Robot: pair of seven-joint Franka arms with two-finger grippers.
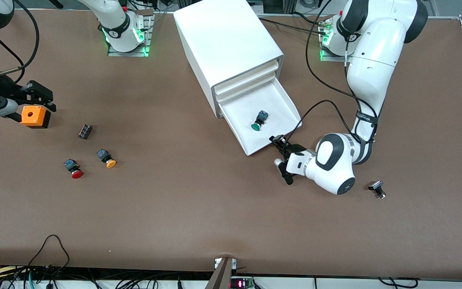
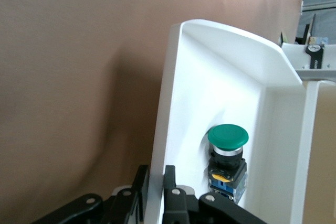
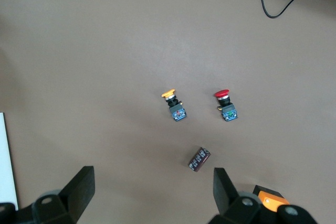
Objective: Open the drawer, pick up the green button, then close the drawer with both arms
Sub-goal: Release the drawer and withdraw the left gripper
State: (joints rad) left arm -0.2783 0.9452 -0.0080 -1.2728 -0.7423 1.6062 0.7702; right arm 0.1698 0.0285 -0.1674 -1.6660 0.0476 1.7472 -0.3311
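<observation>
The white cabinet [image 1: 223, 36] stands mid-table with its lowest drawer [image 1: 283, 100] pulled out toward the front camera. The green-capped button [image 1: 258, 122] lies on its side in the drawer. In the left wrist view the button [image 2: 228, 137] rests on the drawer floor [image 2: 210, 77] close to the fingers. My left gripper [image 1: 280, 143] [image 2: 156, 174] is shut on the drawer's front wall, one finger inside and one outside. My right gripper [image 1: 40, 98] [image 3: 152, 182] hangs open and holds nothing over the table at the right arm's end, where that arm waits.
Under the right gripper sits an orange box [image 1: 34, 116] [image 3: 270, 200]. Near it lie a dark cylinder [image 1: 85, 131] [image 3: 199, 159], a red-capped button [image 1: 74, 168] [image 3: 226, 106] and an orange-yellow-capped button [image 1: 107, 157] [image 3: 173, 106]. A small black part [image 1: 377, 189] lies beside the left arm's wrist.
</observation>
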